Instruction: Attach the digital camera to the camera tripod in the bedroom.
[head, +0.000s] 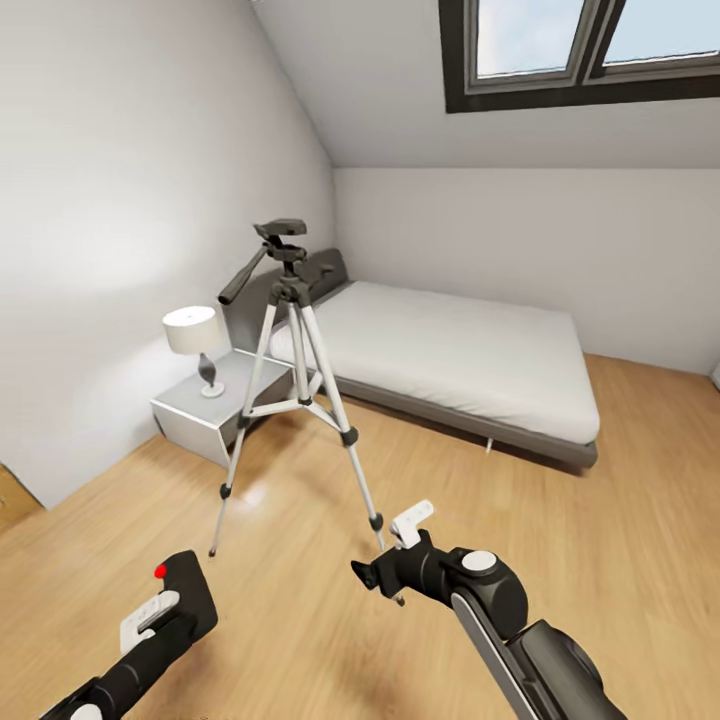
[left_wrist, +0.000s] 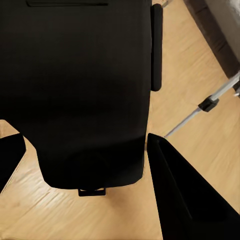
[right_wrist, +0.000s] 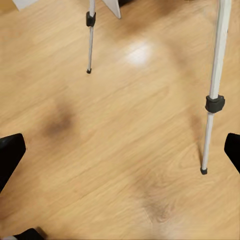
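Two grippers sit low in the head view: the left gripper (head: 165, 615) at seven o'clock pinches the digital camera (head: 185, 590), and the right gripper (head: 385, 555) at five o'clock hangs spread and empty. The camera tripod (head: 295, 385) stands at eleven o'clock beside the bed (head: 470, 365). Carrying looks finished; next, I judge, the camera must rise onto the tripod's black head (head: 282, 232).

Open wood floor (head: 480, 560) before the camera tripod (head: 295, 390) — splayed legs bar the low approach; nightstand (head: 215, 405) and bed (head: 450, 360) close behind.
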